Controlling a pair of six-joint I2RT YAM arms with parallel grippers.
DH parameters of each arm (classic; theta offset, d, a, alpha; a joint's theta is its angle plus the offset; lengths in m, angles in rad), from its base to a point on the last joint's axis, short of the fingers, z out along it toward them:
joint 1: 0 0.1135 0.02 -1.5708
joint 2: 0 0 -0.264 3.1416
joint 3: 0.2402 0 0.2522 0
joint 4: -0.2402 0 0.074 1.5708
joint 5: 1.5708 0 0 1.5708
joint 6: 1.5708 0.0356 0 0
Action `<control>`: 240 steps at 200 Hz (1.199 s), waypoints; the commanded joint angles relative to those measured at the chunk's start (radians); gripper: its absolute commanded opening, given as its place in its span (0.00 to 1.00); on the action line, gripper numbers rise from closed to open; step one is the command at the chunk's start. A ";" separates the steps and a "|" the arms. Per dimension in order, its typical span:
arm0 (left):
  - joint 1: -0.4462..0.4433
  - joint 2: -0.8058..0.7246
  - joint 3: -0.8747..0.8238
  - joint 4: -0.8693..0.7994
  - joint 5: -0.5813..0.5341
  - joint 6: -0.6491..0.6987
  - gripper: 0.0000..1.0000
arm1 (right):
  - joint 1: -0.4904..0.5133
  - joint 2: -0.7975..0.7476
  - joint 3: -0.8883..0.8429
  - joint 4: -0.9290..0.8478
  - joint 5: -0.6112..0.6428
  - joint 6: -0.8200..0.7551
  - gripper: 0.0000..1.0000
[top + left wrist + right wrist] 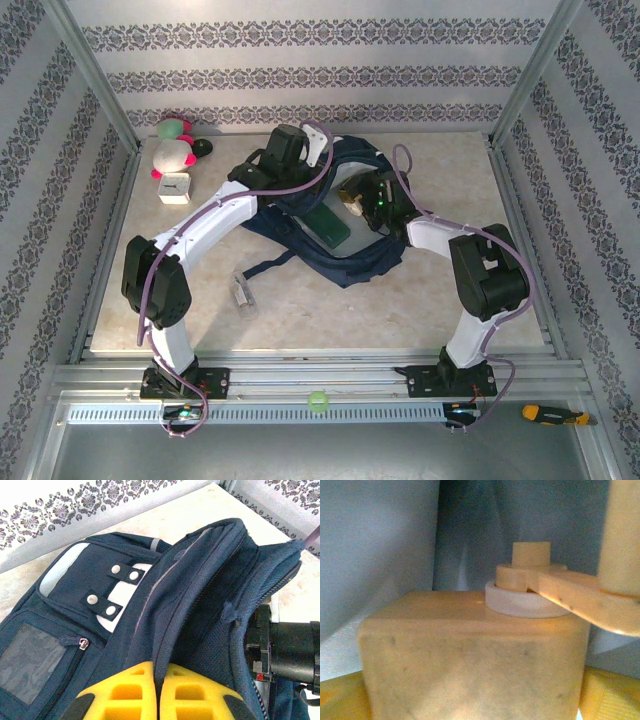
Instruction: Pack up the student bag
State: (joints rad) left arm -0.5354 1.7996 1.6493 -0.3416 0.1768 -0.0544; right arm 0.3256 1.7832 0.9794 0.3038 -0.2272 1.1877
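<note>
From above, the bag (360,262) lies mid-counter (430,305). Left wrist: the left end effector (159,677), pressed together, pinches the bag's rim. Right wrist: the right end effector (475,702) flanks a cream block (470,645) inside the bag; whether it grips, I cannot tell. This looks like the loading step; next, let go and withdraw cleanly.

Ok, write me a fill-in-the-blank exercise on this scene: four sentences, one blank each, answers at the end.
1. The left gripper is ___ on the fabric of the student bag.
2. The screwdriver lies nearest the base of the ___ arm.
3. The plush toys sit in the far ___ corner of the table.
4. The green ring lies ___ the two arms' bases.

Missing words: shut; right; left; between.
</note>
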 commanded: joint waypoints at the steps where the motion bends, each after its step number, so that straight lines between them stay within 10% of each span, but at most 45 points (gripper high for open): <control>1: 0.006 -0.072 -0.010 0.076 -0.002 -0.021 0.00 | 0.009 -0.022 -0.036 0.064 -0.006 0.023 0.95; 142: 0.005 -0.088 -0.039 0.085 0.016 -0.018 0.00 | 0.056 -0.235 -0.181 0.006 0.066 -0.031 0.88; 240: -0.069 -0.104 -0.337 0.261 0.299 0.096 0.00 | 0.011 -0.780 -0.177 -0.641 0.215 -0.279 0.85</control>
State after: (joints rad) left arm -0.5503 1.7100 1.3846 -0.1711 0.3595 -0.0315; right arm 0.3477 1.1019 0.7876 -0.0952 -0.1143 0.9989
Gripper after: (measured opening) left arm 0.059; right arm 0.855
